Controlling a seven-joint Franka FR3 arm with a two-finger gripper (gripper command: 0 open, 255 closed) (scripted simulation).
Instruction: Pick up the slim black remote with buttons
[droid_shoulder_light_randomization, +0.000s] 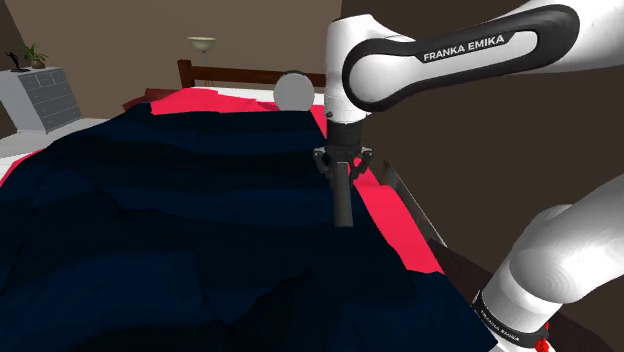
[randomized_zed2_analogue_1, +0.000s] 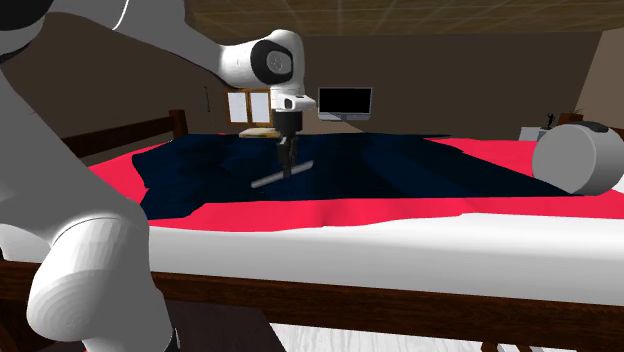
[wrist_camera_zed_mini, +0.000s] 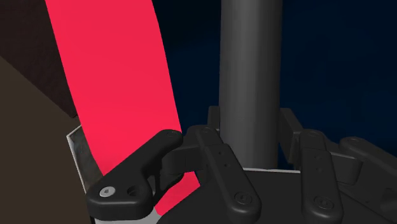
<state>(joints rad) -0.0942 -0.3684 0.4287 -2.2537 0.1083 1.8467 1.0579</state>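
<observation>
Remote (droid_shoulder_light_randomization: 343, 205) | slim dark-grey bar clamped in the gripper (droid_shoulder_light_randomization: 343, 168), fingers closed onto it | over the bed's dark blue blanket (droid_shoulder_light_randomization: 180, 230), near the red sheet (droid_shoulder_light_randomization: 392, 215) | grasp looks done | appears slightly raised, clearance uncertain | remaining: lift clear

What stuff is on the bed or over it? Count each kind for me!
dark grey remote, clasped in the pincer: 1
dark blue blanket: 1
red sheet: 1
grey round hard object: 1
Total: 4
</observation>
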